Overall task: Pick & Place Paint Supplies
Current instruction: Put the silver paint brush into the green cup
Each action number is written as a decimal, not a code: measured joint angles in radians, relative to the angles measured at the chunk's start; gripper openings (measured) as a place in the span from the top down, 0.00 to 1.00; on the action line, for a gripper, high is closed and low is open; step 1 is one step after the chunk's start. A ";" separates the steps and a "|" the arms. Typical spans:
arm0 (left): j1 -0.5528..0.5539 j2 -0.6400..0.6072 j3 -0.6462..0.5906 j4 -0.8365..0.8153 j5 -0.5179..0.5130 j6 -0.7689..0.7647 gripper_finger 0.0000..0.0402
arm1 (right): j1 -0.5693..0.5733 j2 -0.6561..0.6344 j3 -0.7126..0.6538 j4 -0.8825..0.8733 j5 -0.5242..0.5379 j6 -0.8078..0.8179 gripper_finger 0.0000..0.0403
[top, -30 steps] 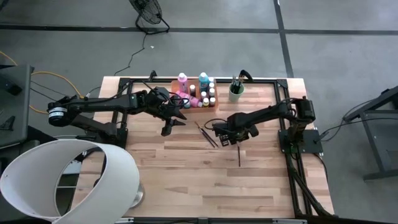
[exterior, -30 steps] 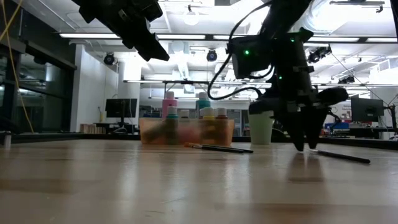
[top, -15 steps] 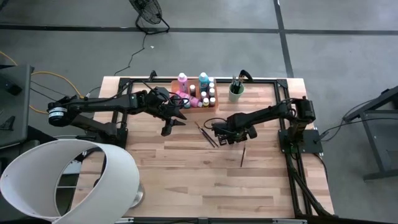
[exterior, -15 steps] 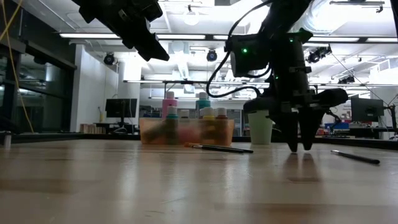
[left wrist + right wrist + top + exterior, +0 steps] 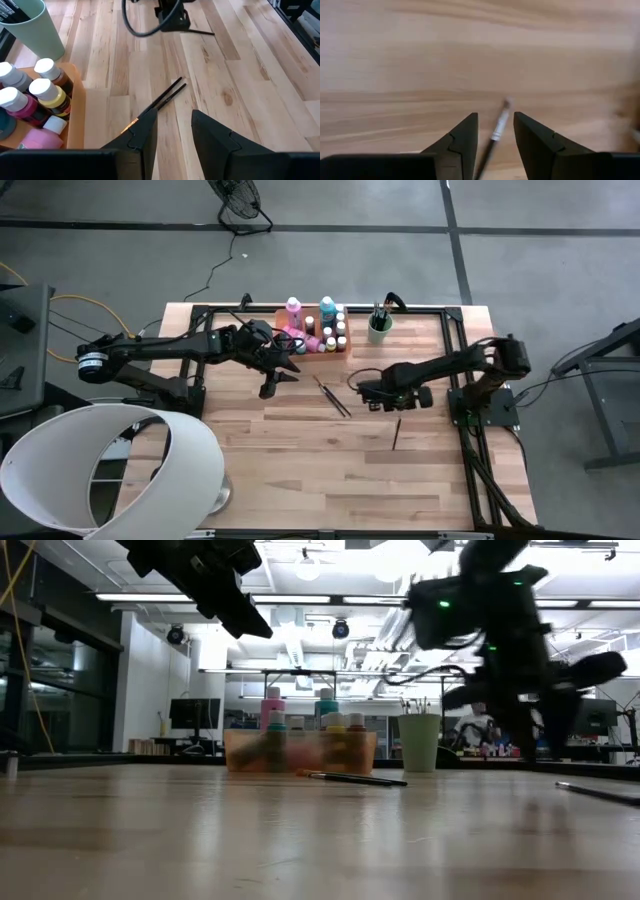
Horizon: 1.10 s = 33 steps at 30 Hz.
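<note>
Tray: I see the orange tray (image 5: 312, 340) near the far edge of the surface (image 5: 300, 470), packed with white-capped paint bottles (image 5: 293, 307); pink, teal, brown and yellow ones show in my left wrist view.
Cup: the green cup (image 5: 379, 329) stands just right of the tray, holding several dark-handled brushes upright.
Loose brushes: a pair of brushes (image 5: 331, 396) lies crossed near the middle of the surface; a single brush (image 5: 396, 433) lies apart, toward the right edge.
Left claw: my left claw (image 5: 272, 383) hangs raised just in front of the tray's left end, fingers a little apart, holding nothing.
Right claw: my right claw (image 5: 374, 394) reaches in from the right edge, low over the surface just beyond the single brush's far end, fingers apart and empty.
Wrist detail: the right wrist view shows a brush tip (image 5: 500, 120) lying on the wood in line with the gap between its fingers.
Low view: the right arm is smeared there.
</note>
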 joint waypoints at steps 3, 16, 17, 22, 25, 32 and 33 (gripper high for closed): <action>0.000 0.000 0.000 0.000 0.000 0.000 0.71 | 0.008 -0.051 -0.081 0.038 -0.038 0.060 0.70; 0.000 0.001 0.000 0.000 0.000 0.008 0.71 | 0.014 -0.117 -0.244 0.191 -0.038 0.174 0.70; 0.000 0.001 0.000 0.000 0.000 0.008 0.71 | 0.014 -0.119 -0.253 0.202 -0.038 0.177 0.70; 0.000 0.001 0.000 0.000 0.000 0.008 0.71 | 0.014 -0.121 -0.280 0.243 -0.043 0.200 0.70; 0.000 0.001 0.000 0.000 0.000 0.007 0.71 | 0.014 -0.121 -0.292 0.263 -0.054 0.202 0.72; 0.000 0.001 0.000 0.000 -0.001 0.000 0.71 | 0.037 -0.121 -0.296 0.285 -0.052 0.211 0.84; 0.000 0.001 0.000 0.000 0.000 0.000 0.71 | 0.041 -0.121 -0.296 0.288 -0.049 0.215 0.86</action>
